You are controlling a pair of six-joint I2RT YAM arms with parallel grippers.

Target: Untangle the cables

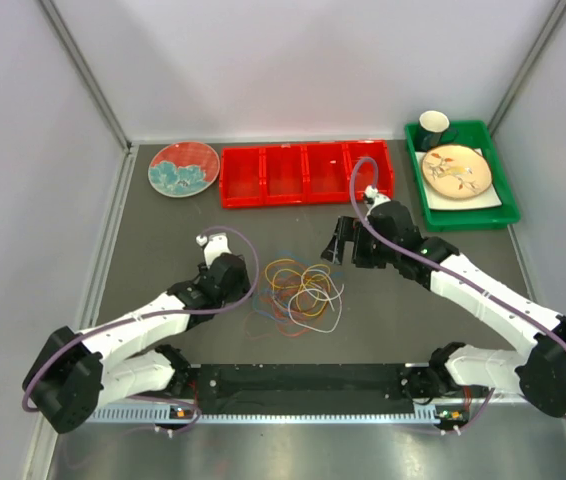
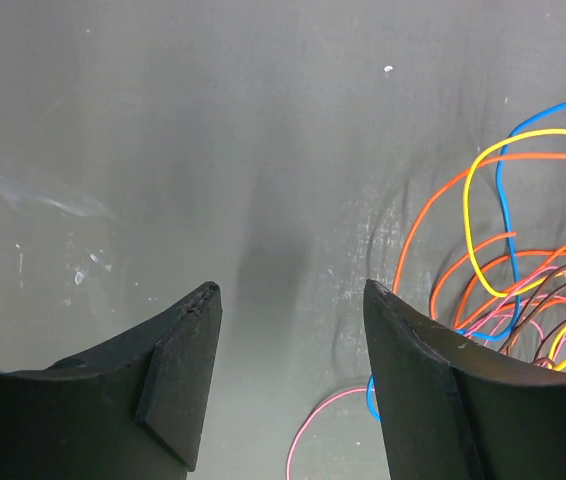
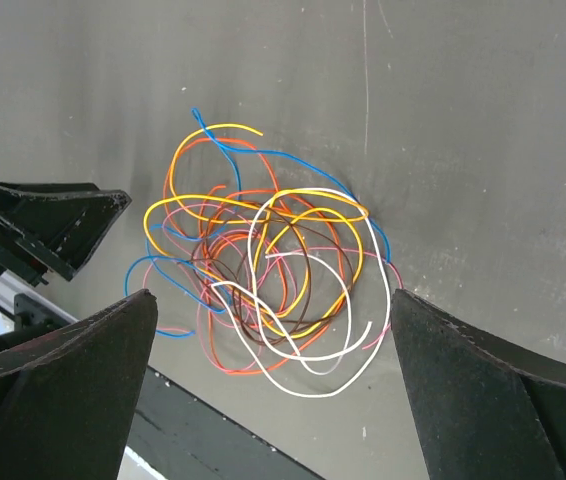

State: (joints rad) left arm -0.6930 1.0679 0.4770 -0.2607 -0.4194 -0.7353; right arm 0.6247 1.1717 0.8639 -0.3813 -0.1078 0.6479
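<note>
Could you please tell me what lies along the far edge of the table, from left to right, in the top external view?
Red-and-teal plate, red compartment tray, green tray.

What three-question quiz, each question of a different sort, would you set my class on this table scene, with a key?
1. Fill in: the red tray has ___ compartments.
2. Choose one: the mug stands A) in the red tray, B) in the green tray, C) in neither tray.
3. True or false: the left gripper is open and holds none of the cables.

Key: 1 four; 2 B; 3 true.
</note>
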